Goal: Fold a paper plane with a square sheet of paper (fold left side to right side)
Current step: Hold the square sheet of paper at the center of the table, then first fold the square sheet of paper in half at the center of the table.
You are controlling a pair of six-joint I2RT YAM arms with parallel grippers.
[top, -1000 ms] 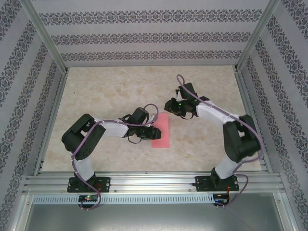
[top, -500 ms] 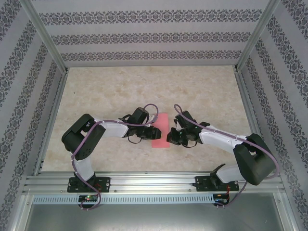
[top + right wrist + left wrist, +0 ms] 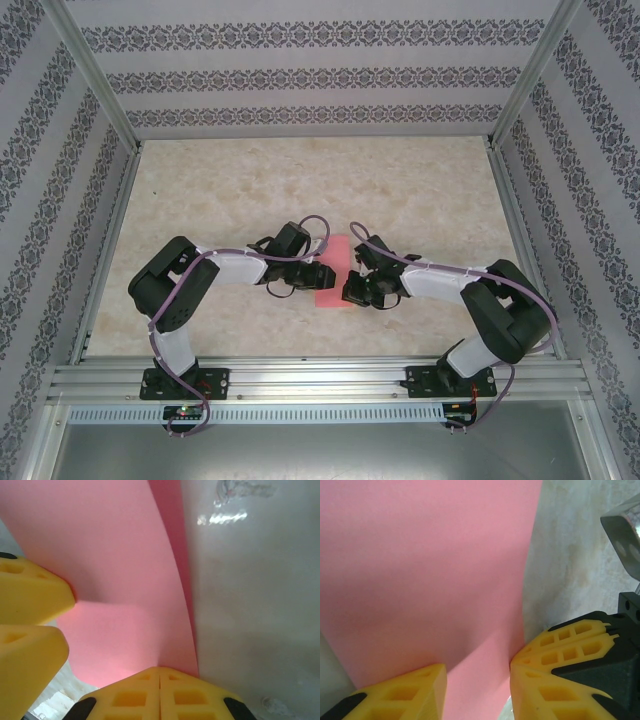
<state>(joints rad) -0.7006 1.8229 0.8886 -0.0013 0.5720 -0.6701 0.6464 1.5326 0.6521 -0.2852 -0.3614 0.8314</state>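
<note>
The square sheet of paper point(image 3: 337, 262) is pink-red and lies on the table as a narrow upright strip, one layer over the other. My left gripper point(image 3: 321, 277) rests on its left side, open, with both yellow fingers point(image 3: 402, 696) on the paper point(image 3: 430, 570). My right gripper point(image 3: 351, 291) is shut, and its joined fingertips point(image 3: 160, 680) press down on the near right part of the paper point(image 3: 115, 580). The upper layer's edge curves up a little, showing the lower layer point(image 3: 172, 525). The right gripper's fingers point(image 3: 572, 640) are close to my left gripper's right finger, without touching it.
The pale marbled table point(image 3: 250, 190) stretches wide behind and beside the paper. Patterned walls and metal posts close it in at the back and sides. An aluminium rail point(image 3: 320, 375) with both arm bases runs along the near edge.
The right arm swung from behind and right of the paper down to its near right edge, and its jaws shut. The left gripper stayed on the paper.
</note>
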